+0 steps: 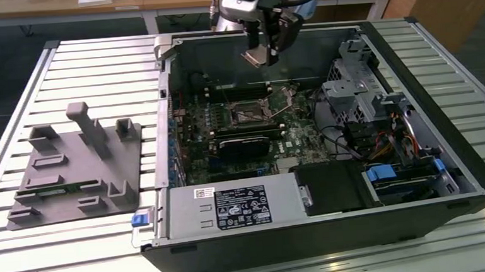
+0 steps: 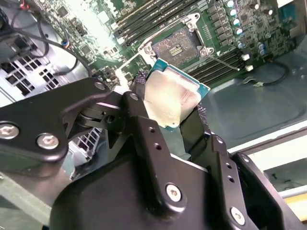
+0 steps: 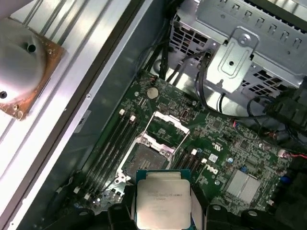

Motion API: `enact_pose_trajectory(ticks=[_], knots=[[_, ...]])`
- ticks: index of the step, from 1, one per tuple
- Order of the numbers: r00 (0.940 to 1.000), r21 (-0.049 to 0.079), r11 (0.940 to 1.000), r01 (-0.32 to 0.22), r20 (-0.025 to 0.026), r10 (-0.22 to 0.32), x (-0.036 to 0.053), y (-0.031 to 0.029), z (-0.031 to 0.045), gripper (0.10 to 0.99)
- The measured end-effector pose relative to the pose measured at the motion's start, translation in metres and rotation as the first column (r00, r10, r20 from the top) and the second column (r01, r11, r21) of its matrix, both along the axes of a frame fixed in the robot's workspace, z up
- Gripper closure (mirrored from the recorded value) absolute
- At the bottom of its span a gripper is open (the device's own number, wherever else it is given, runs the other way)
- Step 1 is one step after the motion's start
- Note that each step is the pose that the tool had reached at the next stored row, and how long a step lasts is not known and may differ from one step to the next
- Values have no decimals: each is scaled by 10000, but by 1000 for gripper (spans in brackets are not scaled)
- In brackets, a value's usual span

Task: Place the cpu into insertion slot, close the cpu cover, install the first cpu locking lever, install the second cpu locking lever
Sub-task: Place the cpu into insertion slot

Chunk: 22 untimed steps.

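Silvery cpu (image 3: 161, 191) pinched by end effector (image 3: 161, 213), clear of insertion slot (image 3: 144, 160); cpu cover (image 3: 167, 125) apparently raised; square chip edges to socket, keep level.

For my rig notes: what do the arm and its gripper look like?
The arm is silver-grey with black parts. The gripper is matte black: angular linked bars with small holes and silver screw heads. Its jaws are narrow and black.
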<state>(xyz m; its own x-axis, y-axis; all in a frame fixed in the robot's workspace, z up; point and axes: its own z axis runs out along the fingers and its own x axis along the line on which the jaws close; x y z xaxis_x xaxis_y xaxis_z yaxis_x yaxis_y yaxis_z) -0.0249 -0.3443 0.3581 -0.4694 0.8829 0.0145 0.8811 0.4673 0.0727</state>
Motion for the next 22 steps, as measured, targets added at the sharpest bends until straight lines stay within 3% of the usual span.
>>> enact_pose_trajectory(ticks=[6, 11, 16, 22], knots=[[9977, -4, 9977, 677, 1, -677, -7, 1, -5, 545], [9923, -3, 9923, 1240, 2, -1240, -11, 4, -13, 545], [9809, -3, 9809, 1947, 1, -1947, -13, 4, -26, 545], [9609, -4, 9609, 2768, 1, -2768, -15, 5, -41, 545]])
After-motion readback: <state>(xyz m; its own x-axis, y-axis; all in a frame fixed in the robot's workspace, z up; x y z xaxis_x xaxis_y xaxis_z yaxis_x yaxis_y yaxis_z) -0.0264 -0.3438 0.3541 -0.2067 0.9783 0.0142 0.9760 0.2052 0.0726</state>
